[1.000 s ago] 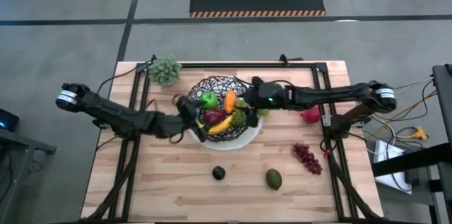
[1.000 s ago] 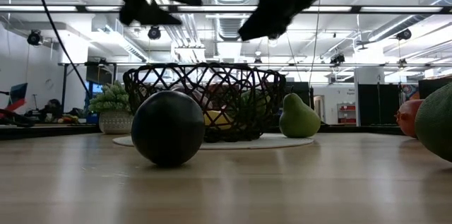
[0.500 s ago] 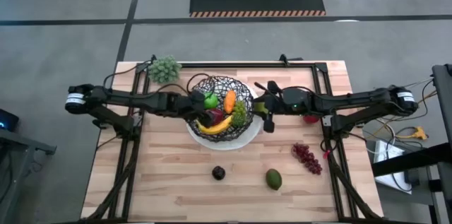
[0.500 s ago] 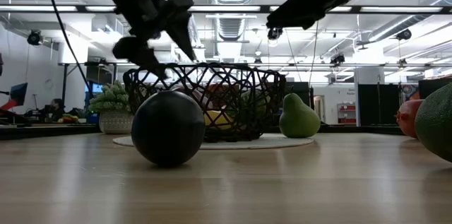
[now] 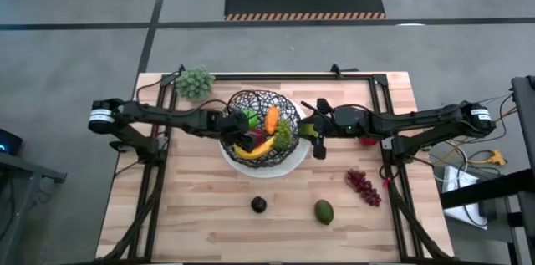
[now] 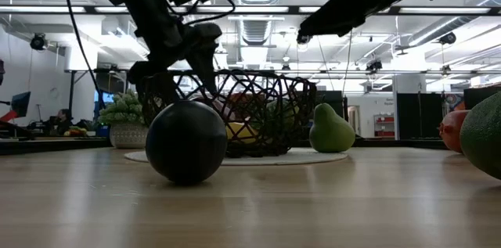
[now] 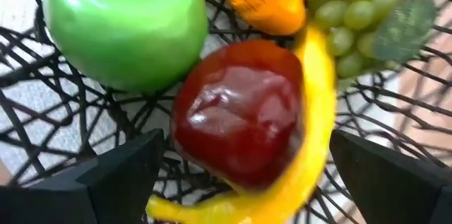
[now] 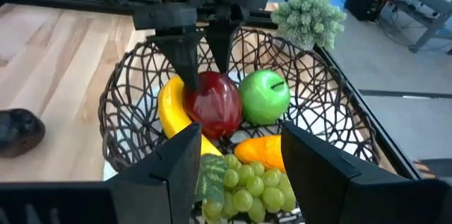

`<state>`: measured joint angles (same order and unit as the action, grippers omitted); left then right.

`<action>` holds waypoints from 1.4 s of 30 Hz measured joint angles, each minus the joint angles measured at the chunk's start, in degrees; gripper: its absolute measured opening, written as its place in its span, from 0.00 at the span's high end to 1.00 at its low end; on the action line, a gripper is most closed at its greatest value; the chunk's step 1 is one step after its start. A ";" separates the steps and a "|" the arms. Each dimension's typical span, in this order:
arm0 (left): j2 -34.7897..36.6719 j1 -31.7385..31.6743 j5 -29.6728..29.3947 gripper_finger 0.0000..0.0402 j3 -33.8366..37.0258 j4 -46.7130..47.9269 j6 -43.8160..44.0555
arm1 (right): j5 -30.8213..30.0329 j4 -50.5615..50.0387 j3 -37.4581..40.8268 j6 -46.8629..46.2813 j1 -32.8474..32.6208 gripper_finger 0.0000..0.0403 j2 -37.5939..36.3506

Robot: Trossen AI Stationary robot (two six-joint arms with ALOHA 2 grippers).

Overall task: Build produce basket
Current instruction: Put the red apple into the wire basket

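Black wire basket [image 5: 288, 108] on white plate [image 5: 288, 162], mid-desk [image 5: 201, 206]. Inside: banana [image 5: 258, 148] lying crosswise, red apple [image 8: 214, 104], green apple [image 8: 265, 97], carrot [image 5: 272, 119], green grapes [image 8: 244, 181]. Left gripper [image 8: 201, 65] spread around red apple; right gripper [image 5: 316, 140] parted, empty, beside basket.

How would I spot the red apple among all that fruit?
Look to the black wire basket on the white plate in the table's middle. Inside it, the red apple sits between the yellow banana and the green apple, beneath the left gripper. It is the basket's only dark red, glossy round fruit.
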<state>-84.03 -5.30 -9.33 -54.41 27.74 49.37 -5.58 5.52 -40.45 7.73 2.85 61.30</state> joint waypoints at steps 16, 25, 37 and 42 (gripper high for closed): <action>-1.42 -0.52 -2.71 0.08 0.68 -3.92 -3.27 | 0.00 1.70 0.00 -1.75 -0.11 0.55 0.63; -1.38 -0.52 -3.50 0.29 -0.02 -4.38 -2.11 | -0.02 0.85 0.15 -0.11 -0.11 0.55 0.63; -1.33 -0.22 -2.88 0.41 -5.78 1.24 -2.12 | -0.44 0.55 1.12 2.32 -0.11 0.55 0.63; -1.33 -0.22 -2.85 0.41 -10.14 10.69 -2.91 | -0.46 0.70 1.86 2.40 -0.11 0.55 0.63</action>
<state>-85.36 -5.52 -12.19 -64.55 38.42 46.46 -6.04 6.22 -38.59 10.13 2.74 61.93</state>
